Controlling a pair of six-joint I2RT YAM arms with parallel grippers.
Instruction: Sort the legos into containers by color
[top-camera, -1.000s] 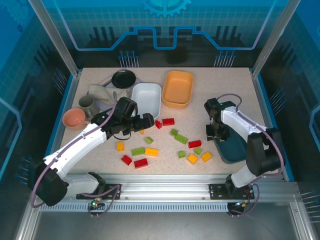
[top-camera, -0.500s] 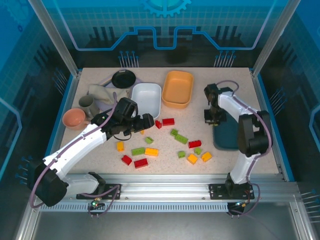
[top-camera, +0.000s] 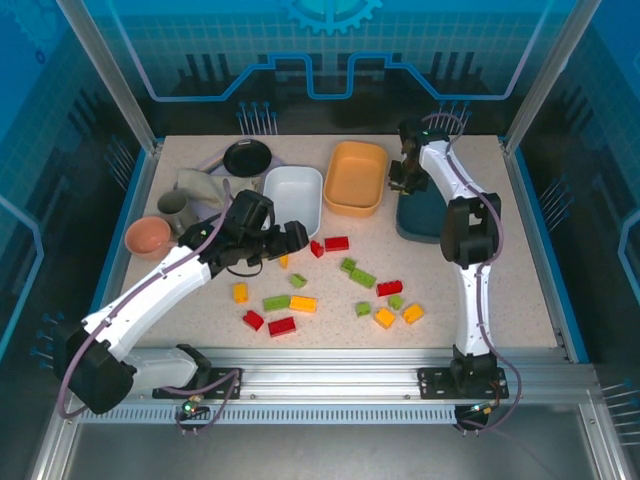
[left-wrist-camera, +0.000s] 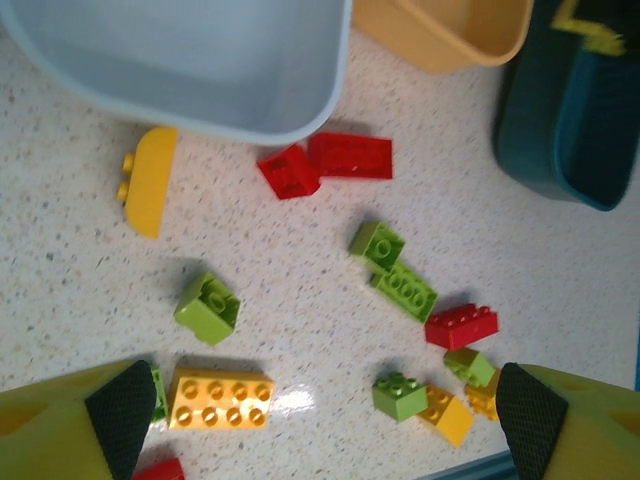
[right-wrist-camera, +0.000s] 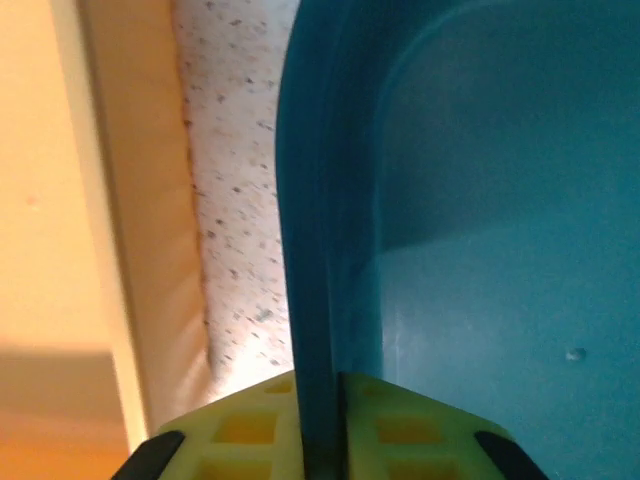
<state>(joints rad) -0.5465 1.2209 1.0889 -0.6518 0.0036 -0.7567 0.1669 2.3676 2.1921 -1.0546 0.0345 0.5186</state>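
Observation:
Red, green and yellow-orange legos (top-camera: 337, 243) lie scattered across the middle of the table. The white tub (top-camera: 293, 198) and the orange tub (top-camera: 357, 178) stand side by side at the back. The dark teal tub (top-camera: 420, 215) sits just right of the orange one, and my right gripper (top-camera: 405, 176) is shut on its left rim (right-wrist-camera: 305, 250). My left gripper (top-camera: 288, 240) hovers open in front of the white tub (left-wrist-camera: 180, 60), its pads (left-wrist-camera: 120, 410) wide apart. Under it lie an orange brick (left-wrist-camera: 220, 398), green bricks (left-wrist-camera: 207, 307) and red bricks (left-wrist-camera: 350, 155).
A black round dish (top-camera: 247, 157), a grey cloth (top-camera: 200, 185) and a pink bowl (top-camera: 149, 237) crowd the back left. Only a narrow strip of table (right-wrist-camera: 235, 200) separates the teal tub from the orange tub (right-wrist-camera: 50, 200).
My right gripper has dragged the teal tub from the right front of the table back and left, up beside the orange tub. The left arm has hardly moved.

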